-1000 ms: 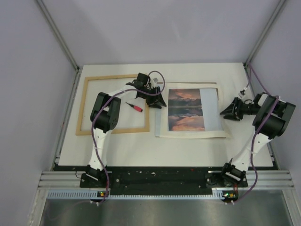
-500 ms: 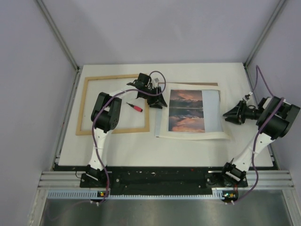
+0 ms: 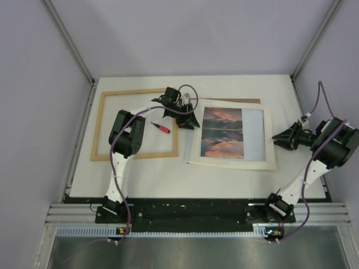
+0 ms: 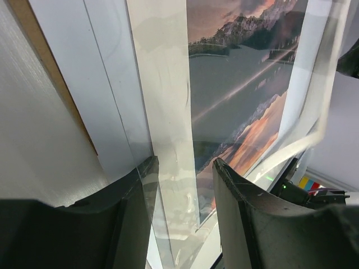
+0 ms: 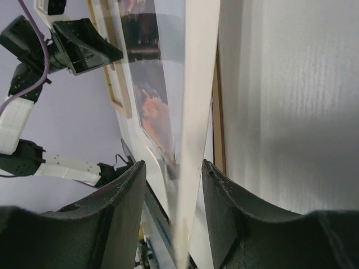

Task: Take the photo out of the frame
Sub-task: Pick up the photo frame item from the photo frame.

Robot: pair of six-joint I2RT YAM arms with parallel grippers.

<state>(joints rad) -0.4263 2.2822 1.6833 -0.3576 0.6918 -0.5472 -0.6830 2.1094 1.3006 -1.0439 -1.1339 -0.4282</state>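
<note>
My right gripper (image 3: 276, 137), jaws apart, sits just off the right rim of the frame (image 3: 230, 164); my left gripper (image 3: 189, 122), half-open, straddles its left rim, grip unclear

The right pincer (image 3: 276, 138) has drawn rightward, and the photo (image 3: 224, 131) seemingly lies flatter.

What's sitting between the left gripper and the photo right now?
A glossy clear sheet seems to lie over the photo, and a cream border strip runs along its edge, under the left gripper's open jaws. Nothing else visible is in the way.
</note>
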